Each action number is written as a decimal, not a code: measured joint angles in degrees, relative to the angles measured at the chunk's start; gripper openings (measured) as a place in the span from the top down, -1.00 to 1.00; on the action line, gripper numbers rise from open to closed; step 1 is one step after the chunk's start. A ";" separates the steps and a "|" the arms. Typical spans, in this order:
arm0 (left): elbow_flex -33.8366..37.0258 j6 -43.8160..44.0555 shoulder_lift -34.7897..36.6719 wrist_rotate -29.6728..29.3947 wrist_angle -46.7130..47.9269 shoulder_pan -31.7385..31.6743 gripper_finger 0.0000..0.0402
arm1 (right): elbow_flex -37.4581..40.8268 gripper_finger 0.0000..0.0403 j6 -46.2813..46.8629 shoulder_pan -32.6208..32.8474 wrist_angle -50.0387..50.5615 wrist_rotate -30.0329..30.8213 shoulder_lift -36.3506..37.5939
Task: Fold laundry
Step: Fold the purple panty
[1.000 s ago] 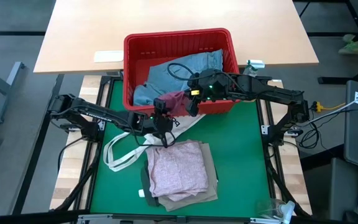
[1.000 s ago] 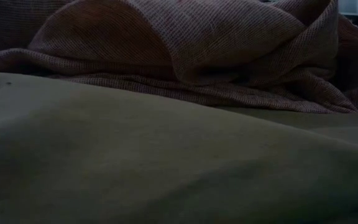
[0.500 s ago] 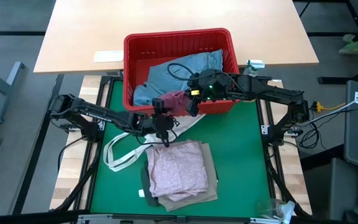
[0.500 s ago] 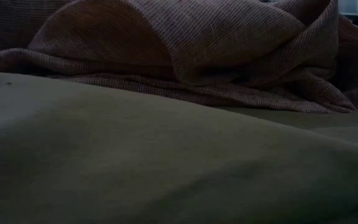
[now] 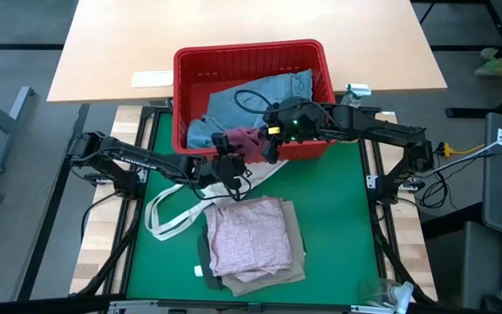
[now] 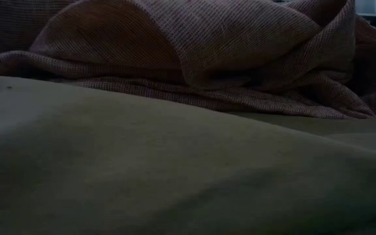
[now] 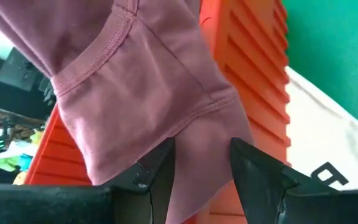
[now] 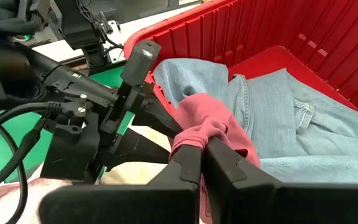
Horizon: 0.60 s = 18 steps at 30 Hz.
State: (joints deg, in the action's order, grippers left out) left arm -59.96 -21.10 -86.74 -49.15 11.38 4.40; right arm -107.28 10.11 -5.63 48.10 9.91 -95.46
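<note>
Shifted since the earlier frame: left gripper [image 5: 227,162], now slightly nearer the red basket [image 5: 190,65] wall; everything else unchanged.

Item 1, dark pink garment [image 8: 211,127]: held up in the air at the basket's front rim. One end is pinched in the right gripper [image 8: 202,151], whose fingers are closed hard on a bunched fold. The hanging part passes between the left gripper's fingers [image 7: 157,171], which stand partly open around the cloth; whether they actually clamp it cannot be told.

Item 2, light blue denim jeans [image 5: 260,96]: lying crumpled in the basket, just behind the right fingertips, unfolded.

Item 3, mottled pink top [image 5: 249,235]: folded flat on the green mat [image 5: 338,227], well in front of the left fingers, resting on a folded beige garment [image 5: 296,228] with a dark edge showing beneath.

Item 4, white tote bag [image 5: 177,214]: spread on the mat beside and below the left fingers.

Progress, as judged: a folded stack is finished; the dark pink garment is mid-extraction and unfolded; the jeans remain to be done. Roughly halfway.
</note>
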 joint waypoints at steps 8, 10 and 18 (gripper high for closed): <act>0.00 0.15 0.00 0.64 0.02 -1.46 0.28 | 0.00 0.96 0.01 -0.01 0.58 -0.02 -0.02; 0.00 0.17 0.00 0.70 0.08 -1.35 0.33 | 0.00 0.96 0.00 0.00 0.58 -0.02 -0.02; 0.00 0.13 0.00 -0.23 0.00 2.31 0.68 | 0.00 0.96 -0.42 -0.01 3.18 -0.04 -0.02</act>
State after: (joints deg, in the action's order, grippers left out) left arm -59.96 -20.97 -86.74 -49.39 11.38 6.71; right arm -107.28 9.68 -5.63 51.28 9.87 -95.48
